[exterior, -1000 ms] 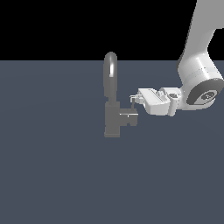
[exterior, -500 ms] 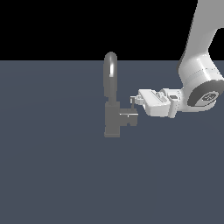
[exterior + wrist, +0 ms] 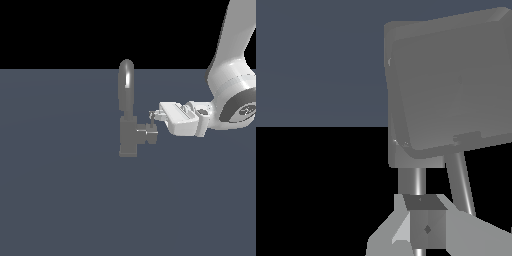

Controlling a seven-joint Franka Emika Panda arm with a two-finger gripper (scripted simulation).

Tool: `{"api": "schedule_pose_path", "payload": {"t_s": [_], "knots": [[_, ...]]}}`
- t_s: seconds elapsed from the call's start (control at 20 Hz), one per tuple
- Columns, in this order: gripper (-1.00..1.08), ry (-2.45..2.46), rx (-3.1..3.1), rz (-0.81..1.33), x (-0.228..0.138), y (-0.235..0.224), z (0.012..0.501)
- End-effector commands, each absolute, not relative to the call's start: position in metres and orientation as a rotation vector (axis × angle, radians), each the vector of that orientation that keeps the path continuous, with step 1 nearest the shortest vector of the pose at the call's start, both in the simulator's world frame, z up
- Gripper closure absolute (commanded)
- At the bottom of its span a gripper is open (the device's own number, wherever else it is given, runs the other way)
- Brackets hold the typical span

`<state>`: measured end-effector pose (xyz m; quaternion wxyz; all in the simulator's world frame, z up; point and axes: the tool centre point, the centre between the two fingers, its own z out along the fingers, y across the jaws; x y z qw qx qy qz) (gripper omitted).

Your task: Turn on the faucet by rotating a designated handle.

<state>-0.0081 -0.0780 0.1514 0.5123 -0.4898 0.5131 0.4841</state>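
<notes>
The grey faucet (image 3: 128, 136) stands mid-scene, its arched spout (image 3: 126, 82) rising over a blocky body. The handle (image 3: 147, 134) is a short dark stub on the body's side toward the exterior view's right, with a thin rod lever (image 3: 151, 121) rising from it. My gripper (image 3: 153, 116) reaches in from the exterior view's right, level with the top of that rod and touching or nearly touching it. In the wrist view the faucet (image 3: 451, 90) takes up the right and upper right of the frame. My fingertips (image 3: 426, 227) sit close together right at a thin rod (image 3: 416, 182). I cannot tell whether they pinch it.
The faucet stands on a flat dark blue-grey floor (image 3: 60, 200). My white arm (image 3: 235, 75) comes down from the exterior view's upper right.
</notes>
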Motion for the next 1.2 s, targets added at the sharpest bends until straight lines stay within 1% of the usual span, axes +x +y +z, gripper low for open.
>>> {"api": "schedule_pose_path", "payload": {"t_s": [0.0, 0.15, 0.2, 0.9, 0.95, 1.0, 1.15], "knots": [[1.08, 1.231, -1.176, 1.177, -0.02, -0.077, 0.154], [1.08, 1.231, -1.176, 1.177, -0.026, -0.077, 0.155], [1.08, 1.229, -1.182, 1.162, -0.018, -0.077, 0.157], [1.08, 1.231, -1.176, 1.177, -0.075, -0.075, 0.127], [1.08, 1.231, -1.176, 1.177, -0.075, -0.075, 0.127], [1.08, 1.21, -1.196, 1.146, -0.06, -0.075, 0.143], [1.08, 1.216, -1.19, 1.155, -0.068, -0.075, 0.123]]}}
